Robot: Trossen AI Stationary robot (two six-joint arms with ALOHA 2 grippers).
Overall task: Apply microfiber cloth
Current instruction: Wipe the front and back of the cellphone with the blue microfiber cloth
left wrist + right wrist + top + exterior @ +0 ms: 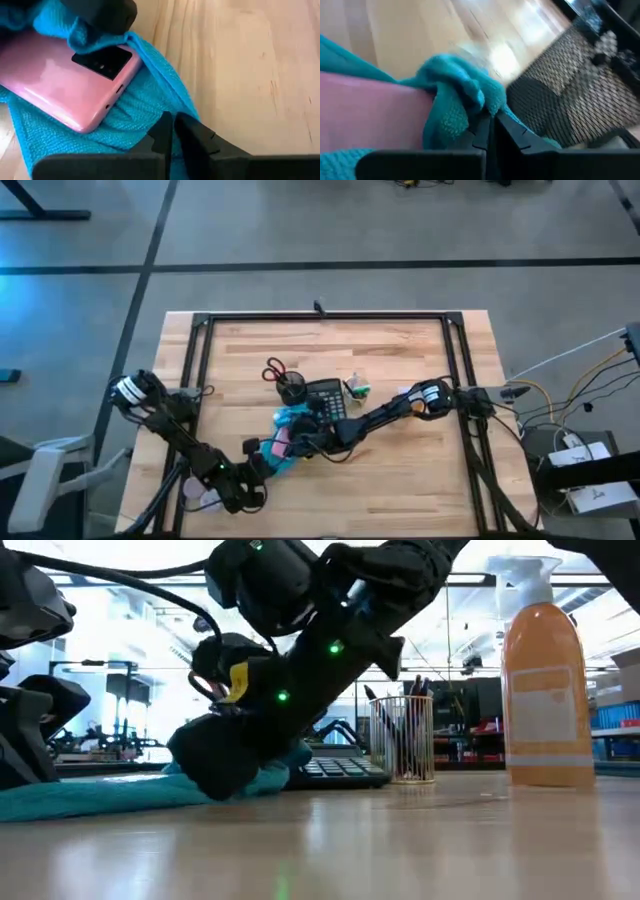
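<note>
Soft turquoise-blue microfiber cloth [289,420] pinched by both tools over a glossy pink phone [65,82].

The cloth lies bunched on the pale wooden tabletop [400,470], just in front of the black calculator [326,397], spread under the phone and folded over one end of it. The right tool [490,122] is clenched on a raised fold of cloth near the phone's end; the left tool [173,131] is clenched on the cloth's edge beside the phone. The fabric looks light, limp and easily dragged, so it should be taken by a gathered fold, not a flat part. The phone looks smooth and likely to slide.
</note>
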